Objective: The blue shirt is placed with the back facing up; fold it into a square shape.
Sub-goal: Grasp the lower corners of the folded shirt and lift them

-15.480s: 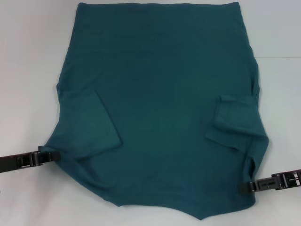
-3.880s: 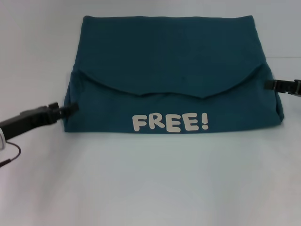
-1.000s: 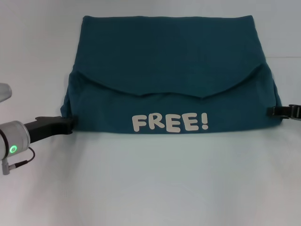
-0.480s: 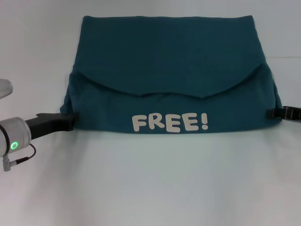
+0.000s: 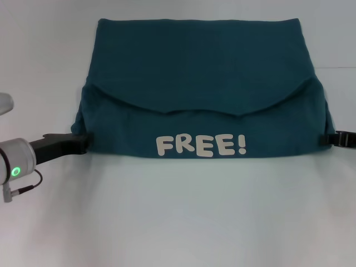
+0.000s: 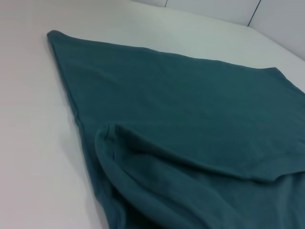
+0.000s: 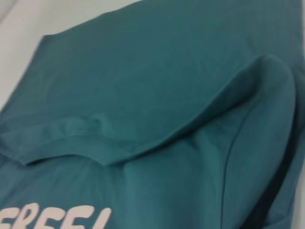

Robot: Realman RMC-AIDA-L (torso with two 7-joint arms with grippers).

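The blue shirt (image 5: 194, 72) lies on the white table as a wide folded block. A curved flap overlaps its middle, and white "FREE!" lettering (image 5: 200, 146) faces up along the near edge. My left gripper (image 5: 83, 141) is low at the shirt's near-left corner, touching the fabric edge. At the near-right corner, my right gripper (image 5: 332, 138) reaches in from the side. The left wrist view shows the shirt (image 6: 190, 105) with a rolled fold close by. In the right wrist view the shirt (image 7: 157, 86) fills the frame, with part of the lettering (image 7: 57, 217) showing.
The white table (image 5: 178, 222) stretches bare in front of the shirt and to both sides. The left arm's grey wrist with a green light (image 5: 15, 171) sits at the left edge.
Over the last second the right gripper slid nearer along the shirt's right side, toward the near corner. The left gripper stayed almost still at the near-left corner. The shirt's shape is unchanged.
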